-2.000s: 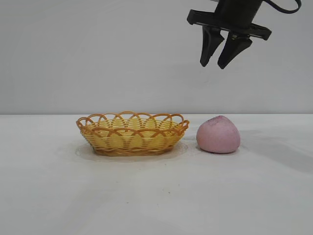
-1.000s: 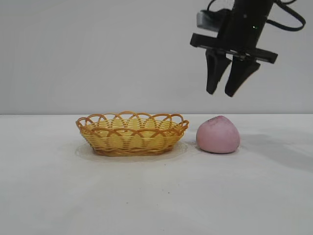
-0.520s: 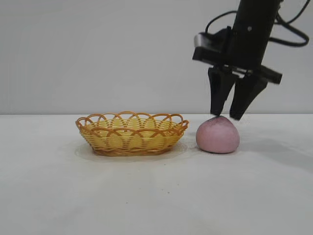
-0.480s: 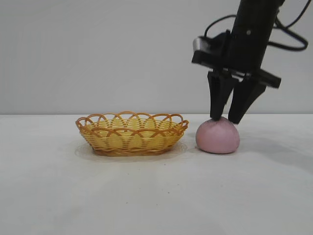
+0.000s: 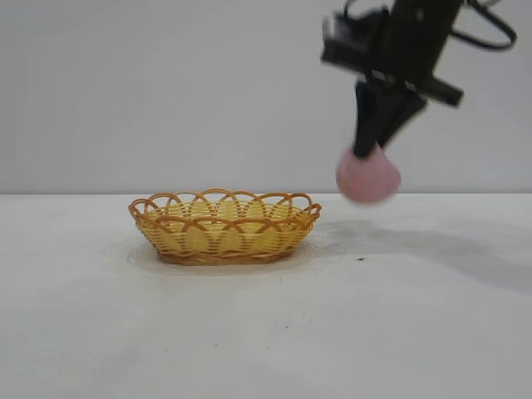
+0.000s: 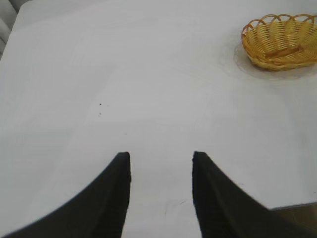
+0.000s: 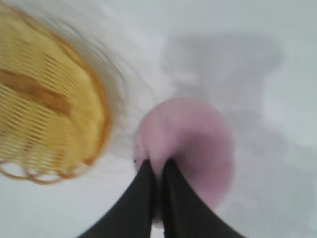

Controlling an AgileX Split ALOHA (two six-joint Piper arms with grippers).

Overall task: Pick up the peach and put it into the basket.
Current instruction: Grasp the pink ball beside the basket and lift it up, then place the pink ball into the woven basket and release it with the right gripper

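At upper right of the exterior view, the peach (image 5: 368, 176) is held clear of the table, pinched at its top by the right gripper (image 5: 371, 148). The carrying step is judged in hand; next, the peach must be brought leftward over the basket (image 5: 224, 226) and released. The left gripper (image 6: 161, 184) is parked, jaws spread.

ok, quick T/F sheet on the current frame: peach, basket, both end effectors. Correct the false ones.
1. The peach is off the table. True.
2. The right end effector is pinched shut on the peach's top. True.
3. The peach already lies in the basket. False: it hangs in the air to the basket's right, in the exterior view.
4. The left end effector holds the basket. False: it is open over bare table, apart from the basket.
5. The basket is tipped over. False: it sits upright.
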